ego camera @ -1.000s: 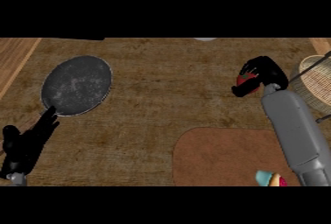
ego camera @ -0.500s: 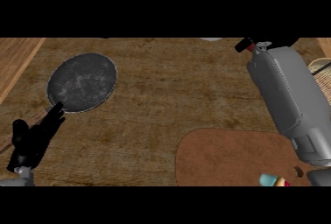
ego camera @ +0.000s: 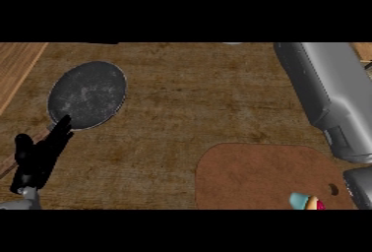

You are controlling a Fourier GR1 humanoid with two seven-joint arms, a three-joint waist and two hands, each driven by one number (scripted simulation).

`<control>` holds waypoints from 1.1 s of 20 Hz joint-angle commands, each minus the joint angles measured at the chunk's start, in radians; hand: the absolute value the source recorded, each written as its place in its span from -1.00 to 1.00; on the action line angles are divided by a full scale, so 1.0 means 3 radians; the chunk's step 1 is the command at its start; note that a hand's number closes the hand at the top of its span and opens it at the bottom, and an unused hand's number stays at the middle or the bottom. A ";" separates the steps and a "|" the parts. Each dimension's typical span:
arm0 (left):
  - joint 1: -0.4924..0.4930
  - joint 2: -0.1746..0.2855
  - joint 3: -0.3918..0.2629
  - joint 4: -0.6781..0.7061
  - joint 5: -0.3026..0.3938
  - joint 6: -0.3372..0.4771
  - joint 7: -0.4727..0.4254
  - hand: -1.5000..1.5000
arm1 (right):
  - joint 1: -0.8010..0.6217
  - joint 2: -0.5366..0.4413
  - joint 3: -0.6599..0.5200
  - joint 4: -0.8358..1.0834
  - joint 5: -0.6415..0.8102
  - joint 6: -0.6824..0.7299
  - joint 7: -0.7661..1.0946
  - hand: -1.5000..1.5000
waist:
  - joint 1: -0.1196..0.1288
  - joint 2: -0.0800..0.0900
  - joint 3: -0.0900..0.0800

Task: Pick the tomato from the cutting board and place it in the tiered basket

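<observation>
left hand [ego camera: 40,157]: resting at the lower left edge, fingers straight and pointing up, holding nothing.
right hand: sitting out of view past the top edge, so i cannot tell whether it is open or gripping anything; only the right forearm [ego camera: 327,93] is showing, stretching up the right side.
tomato: not showing anywhere; the visible part of the cutting board [ego camera: 254,172] is lying bare apart from a small teal and red thing, so i'm judging the tomato is either in the hidden hand or off frame.
tiered basket: not showing either; i'm guessing it is sitting at the right edge, behind the forearm.
risk one: any release is happening out of sight; a tomato let go over a rim rather than inside a tier is likely rolling off across the counter [ego camera: 189,98].
risk two: a low swing back is risking a clip on the small teal and red thing [ego camera: 305,202] at the board's near edge.
bystander: dark round pan [ego camera: 87,96] sitting well apart at the left.
</observation>
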 commanded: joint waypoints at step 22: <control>0.0024 0.0040 0.0102 -0.0006 0.0008 -0.0049 -0.0028 0.00 | -0.0050 -0.1105 -0.1190 0.0999 -0.0438 -0.1603 -0.1350 1.00 | -0.0034 0.0024 0.0015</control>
